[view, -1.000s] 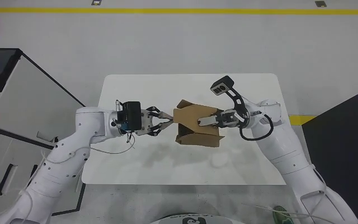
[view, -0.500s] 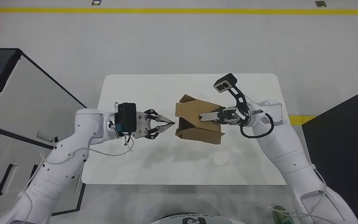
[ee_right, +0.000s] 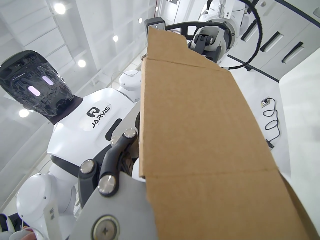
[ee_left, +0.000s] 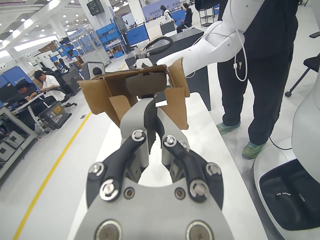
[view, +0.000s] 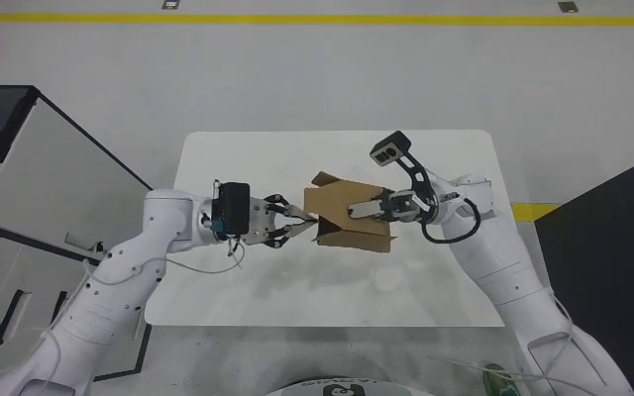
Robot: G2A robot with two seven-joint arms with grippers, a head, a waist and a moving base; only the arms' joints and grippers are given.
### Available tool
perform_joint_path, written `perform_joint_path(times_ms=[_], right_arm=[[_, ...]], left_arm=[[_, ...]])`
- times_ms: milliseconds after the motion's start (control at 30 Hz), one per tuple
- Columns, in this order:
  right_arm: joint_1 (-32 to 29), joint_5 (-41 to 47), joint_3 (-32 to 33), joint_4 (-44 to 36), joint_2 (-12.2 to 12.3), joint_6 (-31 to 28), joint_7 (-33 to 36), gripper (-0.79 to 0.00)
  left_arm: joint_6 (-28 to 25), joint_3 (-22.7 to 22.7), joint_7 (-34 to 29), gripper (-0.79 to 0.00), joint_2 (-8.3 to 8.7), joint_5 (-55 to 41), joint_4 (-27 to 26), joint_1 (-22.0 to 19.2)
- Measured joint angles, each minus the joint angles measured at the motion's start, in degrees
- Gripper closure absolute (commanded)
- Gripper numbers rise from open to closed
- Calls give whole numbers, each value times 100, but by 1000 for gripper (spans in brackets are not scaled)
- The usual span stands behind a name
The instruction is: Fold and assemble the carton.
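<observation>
White desk (view: pixel 436 282), brown cardboard carton (view: pixel 342 220) between both tools, right tool (view: pixel 358 211) clamped on its wall, left tool (view: pixel 301 230) pinched closed at open-end flaps.

Rows of ceiling lamps (ee_right: pixel 59 8) flood my white table (view: pixel 436 287) with bright, even light; my wrist views bow at the edges.

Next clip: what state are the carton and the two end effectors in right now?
carton: partly assembled, body opened up, end flaps still unfolded and splayed.
left end effector: shut, tips at the carton's open end.
right end effector: shut on the carton's top panel.
</observation>
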Motion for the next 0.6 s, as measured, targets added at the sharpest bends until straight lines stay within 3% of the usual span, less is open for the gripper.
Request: perform_joint_path(times_ms=[600], right_arm=[[17, -67, -54, -17, -62, 18, 18, 0]], left_arm=[[-5, 102, 51, 0, -41, 136, -90, -23]])
